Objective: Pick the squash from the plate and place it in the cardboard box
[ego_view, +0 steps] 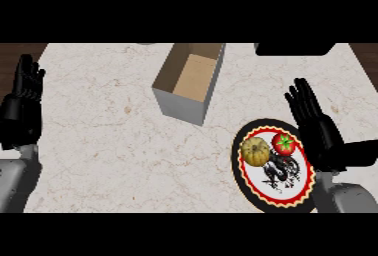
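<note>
A yellow-green squash (255,151) lies on the left part of a round plate (289,199) with a black and red rim and a dark drawing in its middle. A red tomato (283,143) sits beside the squash, to its right. The open cardboard box (189,82) stands upright at the upper middle of the counter, up and left of the plate. My right hand (317,127) is open with straight fingers, just right of the plate and apart from the squash. My left hand (21,102) rests open at the far left edge.
The counter top (111,150) is pale marble. A dark object (293,48) sits at the counter's far edge, upper right. Brown floor shows beyond the counter's upper corners.
</note>
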Tool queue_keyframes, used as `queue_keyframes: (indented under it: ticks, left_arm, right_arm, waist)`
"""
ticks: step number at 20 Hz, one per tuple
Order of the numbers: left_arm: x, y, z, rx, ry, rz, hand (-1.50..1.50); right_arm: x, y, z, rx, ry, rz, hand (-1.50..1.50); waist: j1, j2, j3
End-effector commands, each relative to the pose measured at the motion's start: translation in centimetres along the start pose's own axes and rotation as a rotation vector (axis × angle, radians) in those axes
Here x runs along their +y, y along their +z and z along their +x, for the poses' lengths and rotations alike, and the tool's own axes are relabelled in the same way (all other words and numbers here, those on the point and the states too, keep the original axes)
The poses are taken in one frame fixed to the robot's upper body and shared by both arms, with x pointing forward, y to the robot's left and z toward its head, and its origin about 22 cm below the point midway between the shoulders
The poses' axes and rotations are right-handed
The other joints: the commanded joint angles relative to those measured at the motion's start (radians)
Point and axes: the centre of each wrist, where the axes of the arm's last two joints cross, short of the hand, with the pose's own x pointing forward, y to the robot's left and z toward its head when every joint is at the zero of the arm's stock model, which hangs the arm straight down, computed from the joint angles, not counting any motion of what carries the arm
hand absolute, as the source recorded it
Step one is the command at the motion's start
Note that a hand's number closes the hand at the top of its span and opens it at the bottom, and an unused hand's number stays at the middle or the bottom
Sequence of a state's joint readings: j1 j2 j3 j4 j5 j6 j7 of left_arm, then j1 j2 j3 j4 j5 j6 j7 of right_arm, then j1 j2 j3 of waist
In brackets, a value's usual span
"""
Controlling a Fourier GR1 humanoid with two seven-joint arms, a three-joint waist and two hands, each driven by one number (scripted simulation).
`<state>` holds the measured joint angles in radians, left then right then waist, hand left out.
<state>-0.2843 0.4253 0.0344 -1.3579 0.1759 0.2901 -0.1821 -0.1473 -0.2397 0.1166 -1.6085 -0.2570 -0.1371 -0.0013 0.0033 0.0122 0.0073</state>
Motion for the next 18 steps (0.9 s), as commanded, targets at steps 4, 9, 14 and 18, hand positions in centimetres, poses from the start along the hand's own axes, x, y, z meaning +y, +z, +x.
queue_keyframes:
  ticks: [4,9,14,18]
  left_arm:
    - [3.1,2.7,-3.2,0.206,-0.25,-0.041,0.0]
    - [4.1,3.7,-4.7,0.293,-0.326,-0.078,0.0]
    - [4.4,6.8,-5.4,0.4,-0.341,-0.088,0.0]
    - [4.4,5.7,-5.5,0.403,-0.359,-0.078,0.0]
  right_arm:
    - [-0.4,0.0,-1.6,0.203,0.271,-0.166,-1.5]
    - [-7.6,3.4,-3.4,0.415,1.082,0.098,-1.5]
    - [-3.0,9.0,-4.7,0.301,0.74,-0.066,-1.5]
    - [-3.5,7.2,-1.1,0.252,0.812,0.04,-1.5]
  waist:
    - [0.012,-0.011,-0.009]
    - [0.035,0.011,-0.03]
    - [-0.012,-0.018,-0.007]
    - [-0.007,-0.014,-0.008]
